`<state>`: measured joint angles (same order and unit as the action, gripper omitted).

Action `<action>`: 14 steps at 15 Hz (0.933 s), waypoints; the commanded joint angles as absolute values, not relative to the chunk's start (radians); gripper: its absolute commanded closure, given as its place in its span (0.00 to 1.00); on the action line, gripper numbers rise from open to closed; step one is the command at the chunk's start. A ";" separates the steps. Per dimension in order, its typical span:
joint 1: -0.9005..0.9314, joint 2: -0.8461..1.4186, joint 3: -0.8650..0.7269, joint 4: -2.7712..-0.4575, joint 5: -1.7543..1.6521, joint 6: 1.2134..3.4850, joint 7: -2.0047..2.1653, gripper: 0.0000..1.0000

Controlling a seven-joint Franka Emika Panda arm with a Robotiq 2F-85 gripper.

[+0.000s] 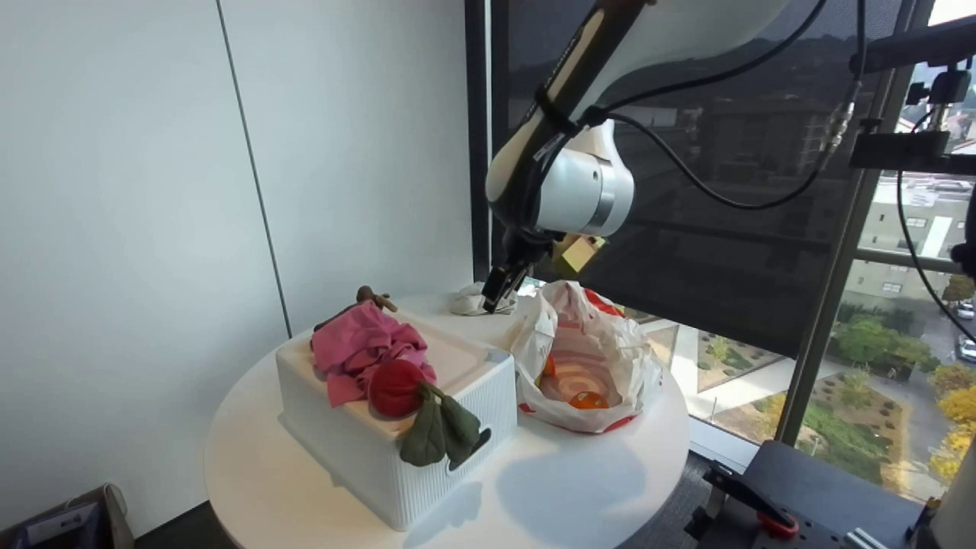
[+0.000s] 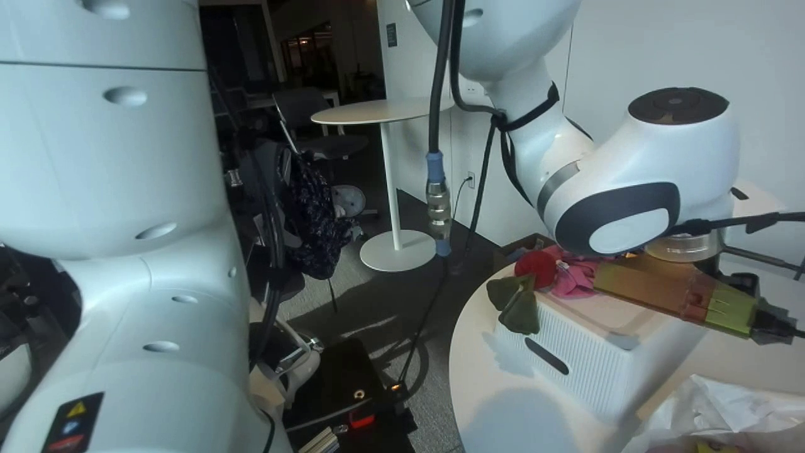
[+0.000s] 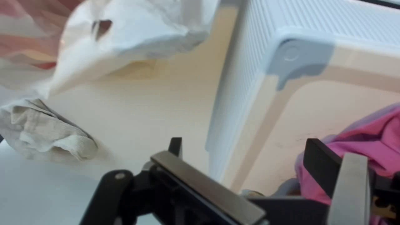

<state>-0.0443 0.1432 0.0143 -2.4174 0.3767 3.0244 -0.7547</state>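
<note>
- Pink cloth (image 1: 366,343): bunched on top of box (image 1: 351,450).
- Fingers (image 3: 322,165): spread, holding nothing; box edge showing between.
- Judgement: any pinch best taken on a raised fold, clear of box.

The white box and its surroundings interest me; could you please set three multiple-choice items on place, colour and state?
1. Where is the pink cloth? A) Inside a bag B) Atop the white box C) On the floor
2. What colour are the leaves on the red toy? A) Blue B) Yellow C) Green
3. How is the claw? A) Opened B) Gripping cloth C) Gripping a bag

1: B, as both exterior views show.
2: C, both exterior views show green.
3: A, fingers stand apart in the wrist view.
</note>
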 commanded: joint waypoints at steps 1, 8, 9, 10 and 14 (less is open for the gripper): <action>-0.022 0.171 -0.199 -2.419 0.118 2.972 -0.534 0.00; -0.076 0.172 -0.215 -2.395 -0.165 2.610 -0.234 0.00; -0.078 0.179 -0.202 -2.394 -0.159 2.582 -0.224 0.00; -0.079 0.192 -0.195 -2.392 -0.162 2.571 -0.205 0.00; -0.111 0.262 -0.165 -2.399 -0.108 2.645 -0.198 0.00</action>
